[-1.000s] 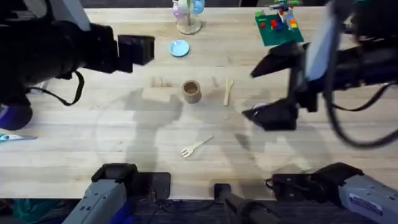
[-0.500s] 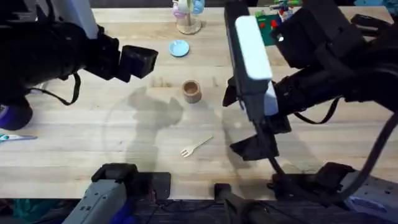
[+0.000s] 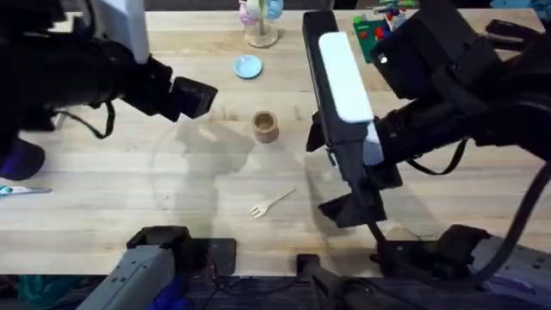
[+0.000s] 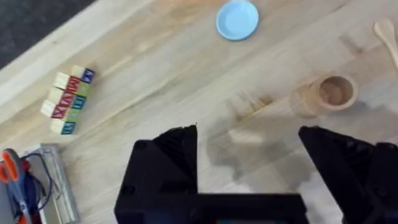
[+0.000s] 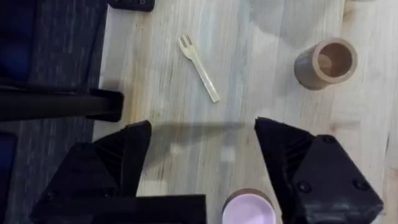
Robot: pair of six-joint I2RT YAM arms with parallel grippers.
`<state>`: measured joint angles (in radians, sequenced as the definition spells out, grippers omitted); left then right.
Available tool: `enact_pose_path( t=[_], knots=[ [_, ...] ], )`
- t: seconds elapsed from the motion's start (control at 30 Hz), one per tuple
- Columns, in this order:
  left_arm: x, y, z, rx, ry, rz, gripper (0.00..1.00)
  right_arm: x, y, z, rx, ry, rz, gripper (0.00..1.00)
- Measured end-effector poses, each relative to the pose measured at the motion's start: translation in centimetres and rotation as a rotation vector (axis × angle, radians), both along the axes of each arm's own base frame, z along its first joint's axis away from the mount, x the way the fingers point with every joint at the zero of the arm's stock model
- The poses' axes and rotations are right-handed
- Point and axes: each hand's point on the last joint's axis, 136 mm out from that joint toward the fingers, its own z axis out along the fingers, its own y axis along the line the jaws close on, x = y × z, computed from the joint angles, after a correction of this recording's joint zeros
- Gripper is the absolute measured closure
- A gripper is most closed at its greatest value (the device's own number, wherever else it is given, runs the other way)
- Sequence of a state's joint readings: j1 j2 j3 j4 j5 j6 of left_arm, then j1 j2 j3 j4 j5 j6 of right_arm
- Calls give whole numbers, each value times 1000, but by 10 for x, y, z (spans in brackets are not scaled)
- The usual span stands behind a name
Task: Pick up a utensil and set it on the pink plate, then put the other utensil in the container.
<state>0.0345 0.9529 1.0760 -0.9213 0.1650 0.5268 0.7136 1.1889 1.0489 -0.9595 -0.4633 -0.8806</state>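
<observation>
Right tool (image 5: 202, 155): fingers spread wide, nothing between them, hanging above the counter (image 3: 103, 189). The right arm rises large in the overhead view, over the middle-right of the counter.

Left tool (image 4: 249, 168): fingers also spread wide, empty, above the left half of the counter.

Fork (image 3: 272, 204): lying flat on bare wood toward the near edge, about mid-width, tines pointing to the near-left. Clear of both tools. Also seen from the right wrist (image 5: 199, 59), well apart from the cup.

Wooden cup (image 3: 265, 127): upright near mid-counter, farther back than the fork; interior looks empty from the left wrist (image 4: 336, 92).

Spoon (image 4: 387, 37): only its bowl end visible at the picture's edge in the left wrist view, on the wood near the cup, not touching it.

Pink plate (image 5: 249, 208): seen from the right wrist, directly under the right tool, partly cut off; the visible part is bare.

Light-blue dish (image 3: 248, 66): toward the far edge, behind the cup. Lettered blocks (image 4: 65, 99) and scissors (image 4: 11, 171) lie toward the left edge.
</observation>
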Motion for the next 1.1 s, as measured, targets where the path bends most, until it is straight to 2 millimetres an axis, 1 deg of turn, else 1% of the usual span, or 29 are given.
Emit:
enact_pose_path(
  t=[0.07,0.23,0.4,0.6,0.7,0.8,0.93,1.1],
  knots=[
    [3,0,-9,7,33,-8,8,2,1,1,7,-9,1,6],
    [9,0,-22,12,82,-17,8,8,7,3,28,-32,4,6],
    [12,0,-29,14,110,-20,8,2,4,-11,-23,40,6,7],
    [15,1,-34,13,125,-21,8,5,8,-19,-33,59,11,6],
    [17,1,-32,14,115,-21,8,10,14,-28,-44,73,12,6],
    [18,1,-32,14,111,-21,7,15,23,-43,-57,99,23,7],
    [19,1,-31,14,104,-21,8,14,34,-65,-98,127,55,7],
    [20,1,-30,14,102,-21,8,17,42,-82,-157,57,86,6]
  ],
)
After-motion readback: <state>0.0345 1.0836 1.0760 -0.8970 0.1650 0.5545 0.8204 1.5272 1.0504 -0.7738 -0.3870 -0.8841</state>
